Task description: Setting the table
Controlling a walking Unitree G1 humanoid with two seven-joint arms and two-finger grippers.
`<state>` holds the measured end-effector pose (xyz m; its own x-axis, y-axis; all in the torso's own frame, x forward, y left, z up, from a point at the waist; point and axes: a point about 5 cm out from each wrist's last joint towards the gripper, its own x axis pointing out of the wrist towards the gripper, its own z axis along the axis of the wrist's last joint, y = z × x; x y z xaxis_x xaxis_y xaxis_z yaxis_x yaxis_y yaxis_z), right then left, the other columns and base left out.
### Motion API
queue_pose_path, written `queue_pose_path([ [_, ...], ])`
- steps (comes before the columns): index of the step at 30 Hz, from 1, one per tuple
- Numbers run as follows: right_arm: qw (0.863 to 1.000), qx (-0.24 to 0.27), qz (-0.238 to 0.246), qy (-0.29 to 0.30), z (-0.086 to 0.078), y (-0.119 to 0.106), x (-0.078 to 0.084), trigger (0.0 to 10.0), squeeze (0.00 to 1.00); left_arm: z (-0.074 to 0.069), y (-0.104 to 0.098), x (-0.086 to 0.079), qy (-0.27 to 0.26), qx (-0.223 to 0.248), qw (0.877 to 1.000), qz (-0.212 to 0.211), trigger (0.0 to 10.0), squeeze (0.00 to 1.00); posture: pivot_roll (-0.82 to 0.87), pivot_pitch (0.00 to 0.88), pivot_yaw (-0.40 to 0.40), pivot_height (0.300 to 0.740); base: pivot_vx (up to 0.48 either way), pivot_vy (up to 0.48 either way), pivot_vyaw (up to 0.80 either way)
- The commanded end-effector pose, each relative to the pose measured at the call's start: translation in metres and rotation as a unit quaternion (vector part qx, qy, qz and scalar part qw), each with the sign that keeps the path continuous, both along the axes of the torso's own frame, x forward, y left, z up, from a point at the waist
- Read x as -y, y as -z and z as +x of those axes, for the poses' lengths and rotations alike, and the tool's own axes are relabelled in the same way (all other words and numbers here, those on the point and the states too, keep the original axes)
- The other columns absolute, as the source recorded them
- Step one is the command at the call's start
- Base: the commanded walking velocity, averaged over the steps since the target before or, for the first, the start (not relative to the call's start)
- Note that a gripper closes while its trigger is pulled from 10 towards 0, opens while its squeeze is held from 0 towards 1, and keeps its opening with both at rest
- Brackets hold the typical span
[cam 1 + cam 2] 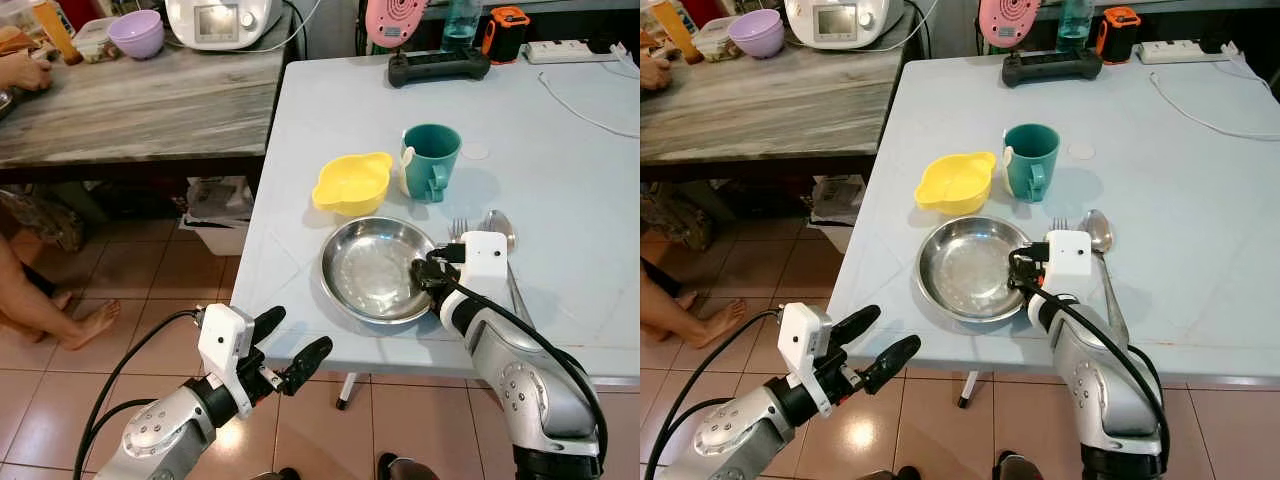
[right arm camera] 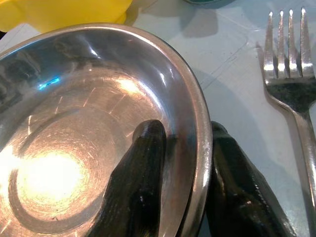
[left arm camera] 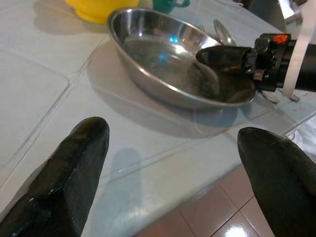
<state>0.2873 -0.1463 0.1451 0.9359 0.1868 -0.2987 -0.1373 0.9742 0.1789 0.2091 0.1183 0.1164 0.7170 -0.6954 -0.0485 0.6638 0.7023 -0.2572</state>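
A round steel plate lies near the front edge of the pale blue table. My right gripper is shut on the plate's right rim; in the right wrist view one finger rests inside the dish and the other outside. A fork and a spoon lie just right of the plate. Behind it stand a yellow bowl and a teal mug. My left gripper hangs open in front of the table's front edge, over the floor, holding nothing.
A wooden counter at the left carries a purple bowl and a white appliance. A person's hand rests on it, and a bare foot is on the tiles. A white power strip lies at the table's back.
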Motion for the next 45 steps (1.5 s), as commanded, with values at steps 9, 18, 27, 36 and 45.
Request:
queue_pose_path([
  [9,0.998,-0.056,-0.001,-0.009,-0.002,0.018,-0.006,0.0,0.0,0.005,-0.005,-0.002,-0.011,0.015,1.0,-0.001,10.0,0.0,-0.11,0.154,0.091,0.74,0.0,0.0,0.0],
  [18,0.999,-0.024,0.012,-0.023,0.003,0.009,-0.012,0.0,0.0,0.014,-0.001,-0.012,-0.041,0.022,0.999,-0.009,10.0,0.0,-0.11,0.141,0.084,0.74,0.0,0.0,0.0],
  [27,0.997,0.076,0.003,-0.02,0.006,-0.014,-0.009,0.0,0.0,0.031,0.005,-0.046,-0.213,0.031,0.976,0.02,10.0,0.0,-0.1,0.133,0.081,0.74,0.0,0.0,0.0],
  [36,0.983,0.181,-0.032,-0.017,0.001,-0.036,-0.002,0.0,0.0,0.04,0.007,-0.074,-0.352,0.024,0.936,-0.001,10.0,0.0,-0.1,0.132,0.067,0.74,0.0,0.0,0.0],
  [45,0.976,0.209,-0.056,-0.012,-0.003,-0.037,-0.001,10.0,0.0,0.039,0.007,-0.069,-0.355,0.03,0.934,0.004,10.0,0.0,-0.1,0.132,0.07,0.74,0.0,0.0,0.0],
])
